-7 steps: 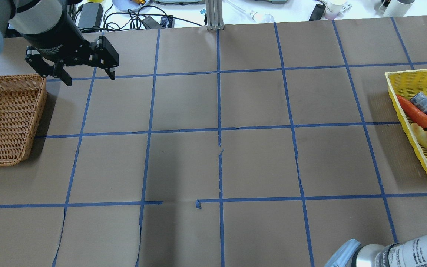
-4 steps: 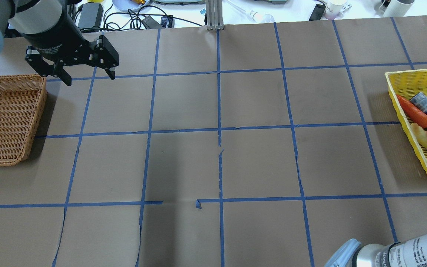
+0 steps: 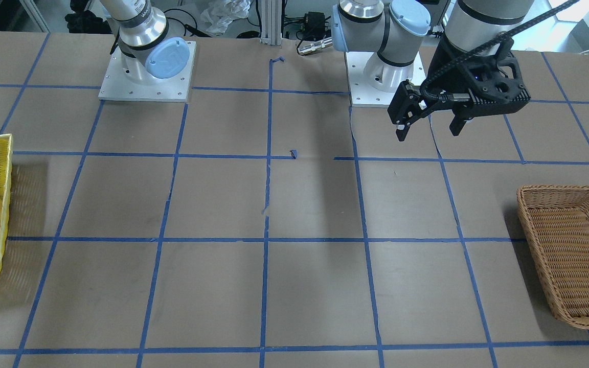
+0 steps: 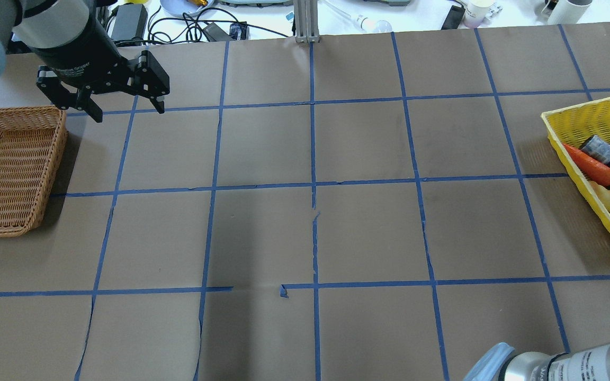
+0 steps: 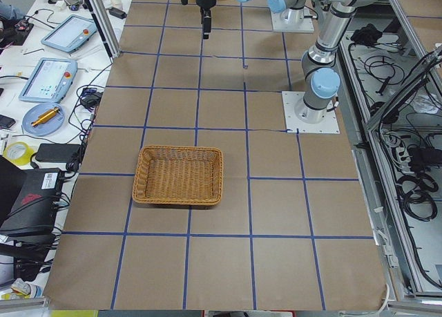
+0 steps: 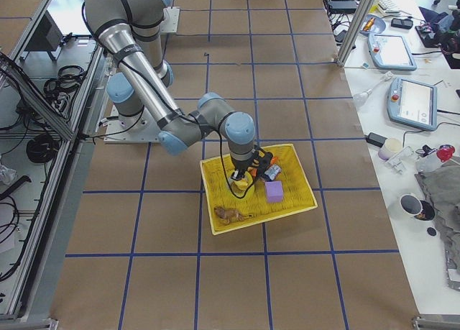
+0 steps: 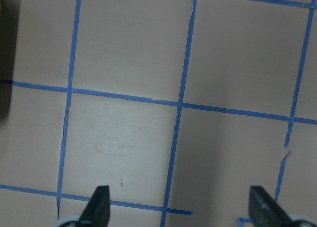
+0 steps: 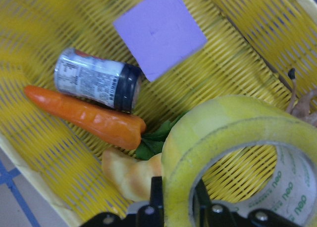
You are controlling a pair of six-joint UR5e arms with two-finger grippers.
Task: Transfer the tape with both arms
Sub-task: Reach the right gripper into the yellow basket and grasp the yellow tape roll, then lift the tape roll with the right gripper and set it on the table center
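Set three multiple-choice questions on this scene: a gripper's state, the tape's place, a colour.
1. The left gripper is: A open and empty; B shut on a cup; C shut on a pen.
2. The tape is: A in the left gripper; B in the right gripper, over the yellow basket; C on the floor.
3. The block in the yellow basket is: A red; B green; C purple.
Answers: A, jaws apart with nothing between; B, jaws clamp its ring wall; C, plain in the right wrist view.
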